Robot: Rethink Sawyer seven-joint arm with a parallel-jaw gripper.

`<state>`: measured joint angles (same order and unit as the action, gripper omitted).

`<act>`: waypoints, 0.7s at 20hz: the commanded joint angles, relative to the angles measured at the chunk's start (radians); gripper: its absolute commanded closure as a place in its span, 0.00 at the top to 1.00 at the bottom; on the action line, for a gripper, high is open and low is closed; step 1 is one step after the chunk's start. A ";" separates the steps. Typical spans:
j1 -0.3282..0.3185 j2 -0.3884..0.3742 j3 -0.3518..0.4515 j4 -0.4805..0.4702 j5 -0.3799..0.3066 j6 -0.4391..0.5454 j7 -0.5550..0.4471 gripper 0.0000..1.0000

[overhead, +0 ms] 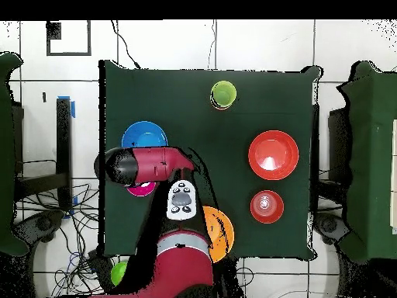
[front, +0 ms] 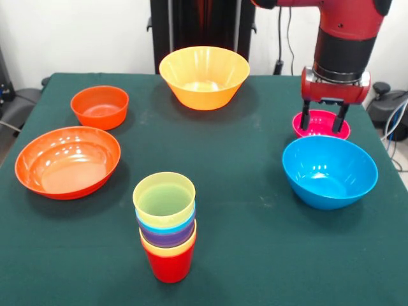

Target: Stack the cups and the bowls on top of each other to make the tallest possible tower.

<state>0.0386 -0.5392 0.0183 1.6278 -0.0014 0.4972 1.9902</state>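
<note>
The cups stand nested in one stack (front: 167, 229) at the table's near middle: red at the base, then yellow-orange, purple, blue and pale yellow on top. The stack also shows in the overhead view (overhead: 223, 95). My gripper (front: 324, 130) is open, its fingers (front: 306, 120) lowered over the small magenta-pink bowl (front: 323, 119), which sits just behind the large blue bowl (front: 329, 171). I cannot tell whether the fingers touch it. In the overhead view the arm (overhead: 143, 165) hides the gripper and most of the pink bowl (overhead: 141, 188).
The large yellow-orange bowl (front: 204, 76) stands at the far middle of the green table (front: 255, 242). The small orange bowl (front: 99, 106) and the wide shallow orange bowl (front: 67, 160) are at the left. All bowls are upright and apart.
</note>
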 commanded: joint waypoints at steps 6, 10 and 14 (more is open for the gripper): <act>0.111 0.058 -0.038 0.008 0.098 0.136 0.274 1.00; 0.150 0.070 -0.052 -0.017 0.128 0.158 0.306 1.00; 0.186 0.108 -0.067 -0.050 0.151 0.147 0.336 1.00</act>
<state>0.1977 -0.4918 -0.0662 1.6309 0.1002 0.5610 2.1036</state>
